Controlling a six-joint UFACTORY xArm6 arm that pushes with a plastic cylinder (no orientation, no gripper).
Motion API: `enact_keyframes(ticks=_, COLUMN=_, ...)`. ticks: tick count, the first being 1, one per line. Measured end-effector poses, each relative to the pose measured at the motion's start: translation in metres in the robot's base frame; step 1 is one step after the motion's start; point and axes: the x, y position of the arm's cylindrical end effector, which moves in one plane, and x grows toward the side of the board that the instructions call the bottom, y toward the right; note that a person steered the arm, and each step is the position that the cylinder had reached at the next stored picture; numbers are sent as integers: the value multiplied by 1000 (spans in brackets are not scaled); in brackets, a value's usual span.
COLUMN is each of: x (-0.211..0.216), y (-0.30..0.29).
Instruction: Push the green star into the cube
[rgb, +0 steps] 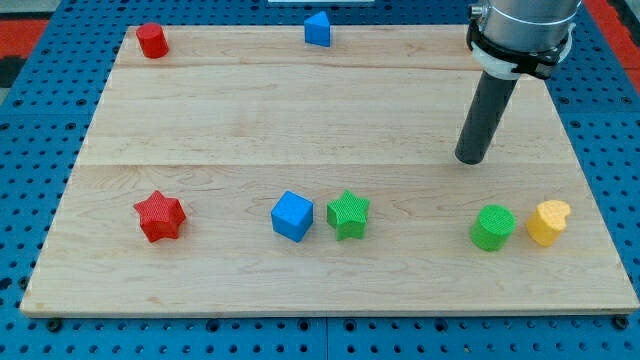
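Observation:
The green star (348, 214) lies near the view's bottom centre on the wooden board (250, 110). The blue cube (292, 216) sits just to its left, with a narrow gap between them. My tip (471, 159) is at the view's right, well to the right of and above the green star, and above the green cylinder.
A red star (159, 216) lies at the bottom left. A green cylinder (493, 227) and a yellow heart (548, 221) sit at the bottom right. A red cylinder (152, 40) is at the top left. A blue triangular block (317, 29) is at the top centre.

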Motion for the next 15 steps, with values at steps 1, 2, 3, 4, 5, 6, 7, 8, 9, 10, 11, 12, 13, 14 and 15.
enact_keyframes(ticks=1, x=0, y=0)
enact_keyframes(ticks=2, x=1, y=0)
enact_keyframes(ticks=3, x=3, y=0)
enact_keyframes(ticks=4, x=3, y=0)
enact_keyframes(ticks=5, x=3, y=-2)
enact_keyframes(ticks=6, x=3, y=-2)
enact_keyframes(ticks=7, x=-1, y=-1)
enact_keyframes(ticks=8, x=-10, y=-1)
enact_keyframes(ticks=9, x=-2, y=-25)
enact_keyframes(ticks=10, x=18, y=-93)
enact_keyframes(ticks=11, x=58, y=-96)
enact_keyframes(ticks=12, x=79, y=-74)
enact_keyframes(ticks=13, x=100, y=-101)
enact_keyframes(ticks=14, x=59, y=-158)
enact_keyframes(ticks=15, x=33, y=-153)
